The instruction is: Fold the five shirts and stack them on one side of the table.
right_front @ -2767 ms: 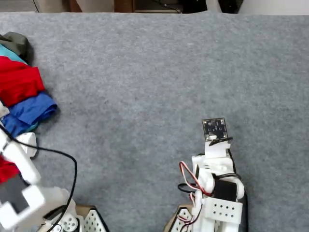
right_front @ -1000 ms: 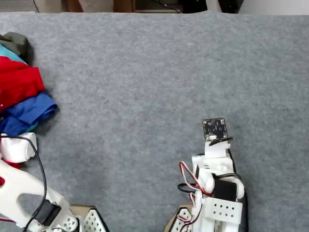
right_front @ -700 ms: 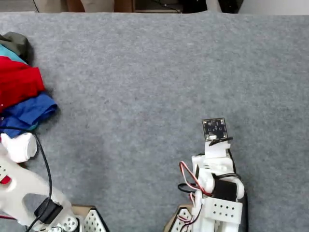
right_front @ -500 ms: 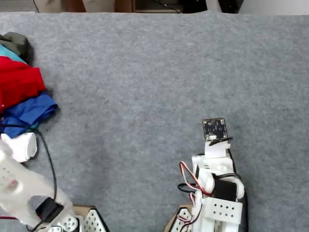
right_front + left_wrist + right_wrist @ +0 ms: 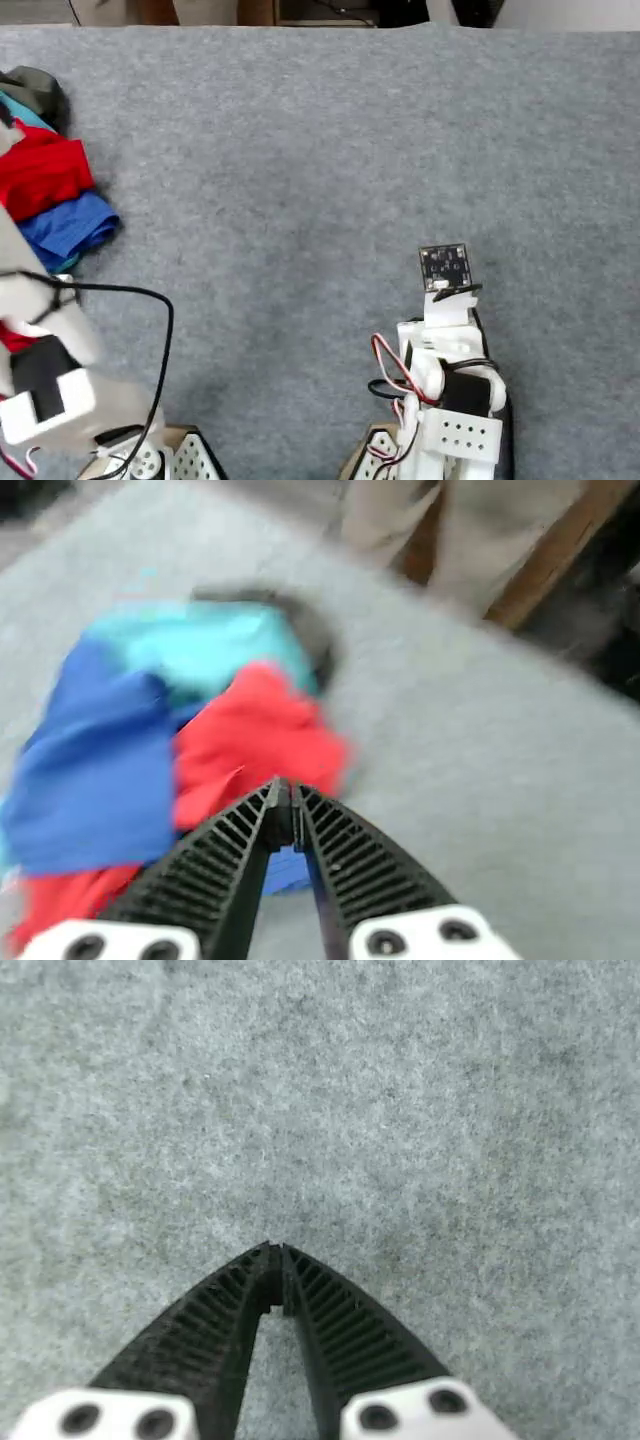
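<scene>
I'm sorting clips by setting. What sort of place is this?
Probably a robot workbench: a grey felt-covered table, left arm and right arm at its edge, and a pile of shirts.

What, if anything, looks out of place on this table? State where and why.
The shirts at the table's left edge: red, blue, teal and dark ones lie crumpled and overlapping in a loose heap, not folded flat or squarely stacked.
</scene>
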